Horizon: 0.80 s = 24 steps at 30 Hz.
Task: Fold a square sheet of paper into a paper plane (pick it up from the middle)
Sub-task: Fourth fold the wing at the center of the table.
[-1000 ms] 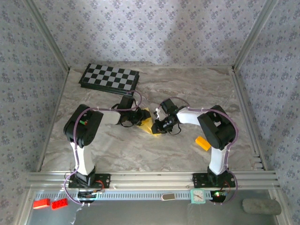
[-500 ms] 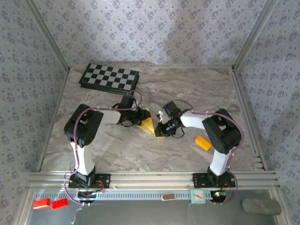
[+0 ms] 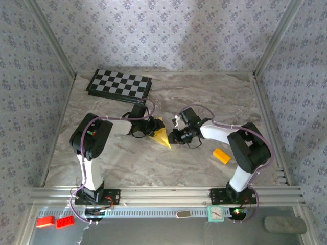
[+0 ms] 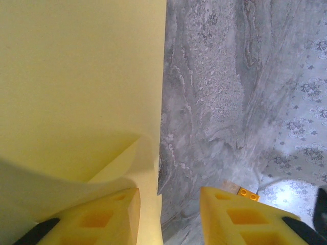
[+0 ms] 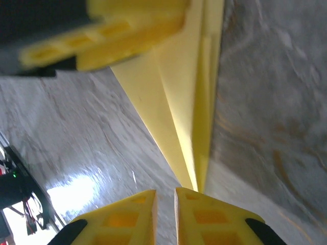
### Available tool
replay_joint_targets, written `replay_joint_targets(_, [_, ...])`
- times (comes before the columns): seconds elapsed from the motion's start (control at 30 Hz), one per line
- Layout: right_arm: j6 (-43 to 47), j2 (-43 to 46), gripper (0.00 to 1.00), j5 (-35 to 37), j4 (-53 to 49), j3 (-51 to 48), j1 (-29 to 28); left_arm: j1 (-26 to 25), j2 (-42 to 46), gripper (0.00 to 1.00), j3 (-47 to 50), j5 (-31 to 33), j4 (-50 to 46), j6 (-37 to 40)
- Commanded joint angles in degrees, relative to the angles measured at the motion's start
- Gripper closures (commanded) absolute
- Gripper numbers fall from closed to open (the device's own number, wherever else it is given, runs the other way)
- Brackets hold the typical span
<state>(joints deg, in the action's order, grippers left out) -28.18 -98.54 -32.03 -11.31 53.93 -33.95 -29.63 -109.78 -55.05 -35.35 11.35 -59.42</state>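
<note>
The paper (image 3: 162,136) is folded to a point and lies flat on the table (image 3: 214,97), in the middle between the two claws. The left claw (image 3: 148,127) is set at its wide end, and the right claw (image 3: 173,137) is set just beside its tip.

From the left wrist, the left claw (image 4: 166,206) is seen spread apart. One finger (image 4: 102,217) is laid on the paper, and the other is held over bare table.

From the right wrist, the right claw (image 5: 164,206) is seen almost pressed together, with only a thin slit left. The paper's tip is pointed at it, and nothing is seen in the slit.

A checkerboard (image 3: 120,84) is placed at the back left, well apart from the paper. A small orange block (image 3: 221,155) is placed near the right arm.
</note>
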Motion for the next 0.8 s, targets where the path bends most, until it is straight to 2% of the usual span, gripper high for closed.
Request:
replay_joint_targets(0.0, [-1.39, -2.73, 0.82, 1.07, 0.78, 3.9, -1.3, 0.51, -1.19, 0.63, -0.41, 1.14, -2.65, 0.62])
replay_joint_targets(0.3, [-1.35, -7.02, 0.83, 3.57, -0.85, 5.98, -2.07, 0.44, -0.06, 0.62, -0.76, 0.29, -2.11, -0.03])
replay_joint_targets(0.77, [0.88, -7.59, 0.85, 9.98, -7.16, 4.25, -1.99, 1.45, 6.64, 0.56, 0.05, 0.28, 0.62, 0.57])
